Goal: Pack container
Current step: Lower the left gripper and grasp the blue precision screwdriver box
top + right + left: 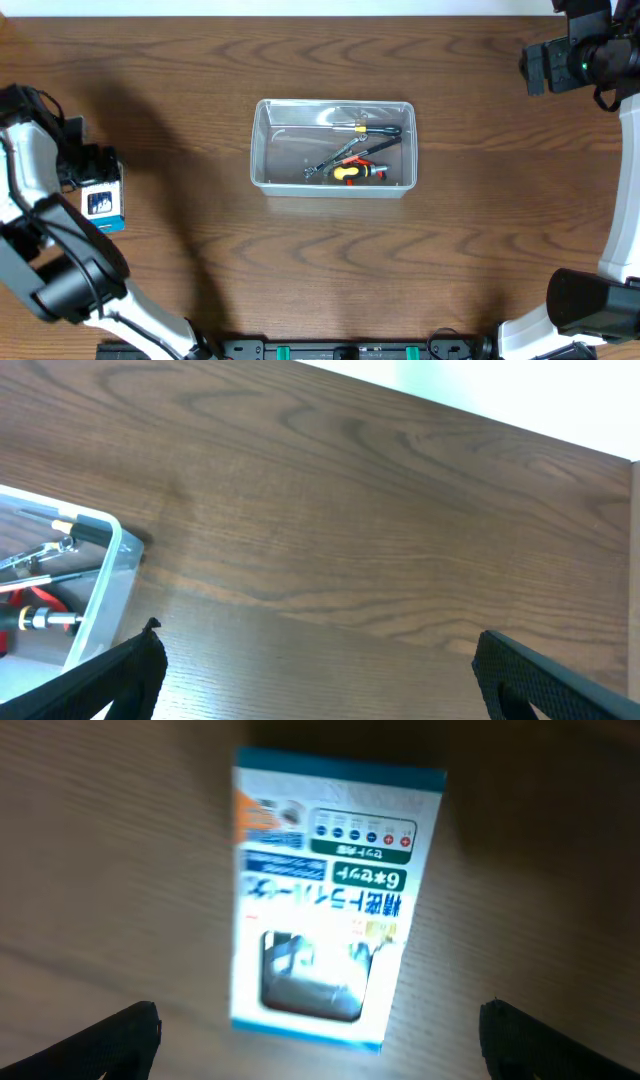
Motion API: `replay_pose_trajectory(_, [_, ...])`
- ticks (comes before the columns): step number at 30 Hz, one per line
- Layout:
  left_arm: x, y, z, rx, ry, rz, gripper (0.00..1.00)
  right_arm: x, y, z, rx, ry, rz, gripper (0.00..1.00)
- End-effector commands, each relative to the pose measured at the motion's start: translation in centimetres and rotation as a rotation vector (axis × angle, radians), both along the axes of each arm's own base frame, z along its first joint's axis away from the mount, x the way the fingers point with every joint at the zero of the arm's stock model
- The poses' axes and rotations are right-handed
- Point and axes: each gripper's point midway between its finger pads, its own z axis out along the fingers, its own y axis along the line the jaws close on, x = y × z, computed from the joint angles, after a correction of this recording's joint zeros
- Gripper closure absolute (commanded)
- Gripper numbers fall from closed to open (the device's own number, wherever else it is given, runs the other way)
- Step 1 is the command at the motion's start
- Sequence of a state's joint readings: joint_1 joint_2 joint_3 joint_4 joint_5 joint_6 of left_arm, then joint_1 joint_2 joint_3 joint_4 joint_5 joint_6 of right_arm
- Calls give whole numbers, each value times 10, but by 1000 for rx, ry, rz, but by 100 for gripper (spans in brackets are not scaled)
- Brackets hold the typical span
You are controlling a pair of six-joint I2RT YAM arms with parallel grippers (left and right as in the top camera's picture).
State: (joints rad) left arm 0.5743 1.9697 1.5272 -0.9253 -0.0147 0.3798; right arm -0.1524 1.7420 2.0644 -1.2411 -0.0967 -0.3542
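The clear plastic container sits mid-table with several hand tools inside; its corner also shows at the left of the right wrist view. A small blue-and-white box lies at the far left of the table. My left gripper hovers directly over that box, jaws open wide on either side of it, not touching it. In the overhead view the left gripper's fingers are visible. At the far right edge my right gripper is open over bare wood with nothing between its fingers.
The brown wooden table stretches around the container. The table's far edge runs close behind the right gripper. Both arm bases stand at the front edge.
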Motion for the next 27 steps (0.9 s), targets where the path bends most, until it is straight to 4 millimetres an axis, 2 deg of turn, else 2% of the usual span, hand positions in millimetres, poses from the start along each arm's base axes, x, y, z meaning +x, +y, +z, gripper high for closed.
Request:
replay_pose_trajectory(1, [-5, -3, -28, -46, 61, -17, 2, 1, 0, -5, -12, 13, 16, 1])
replay_pose_trajectory(5, [-9, -6, -48, -77, 106, -16, 2, 1, 0, -5, -13, 13, 17, 1])
replay_pose_trajectory(9, [-9, -6, -58, -84, 117, -16, 2, 1, 0, -5, -13, 13, 17, 1])
replay_pose_trajectory(23, [-3, -7, -68, -102, 103, -77, 2, 0, 0, -6, -13, 18, 17, 1])
replay_pose_trajectory(27, [-5, -8, -77, -115, 121, -75, 2, -2, 1, -7, -11, 27, 17, 1])
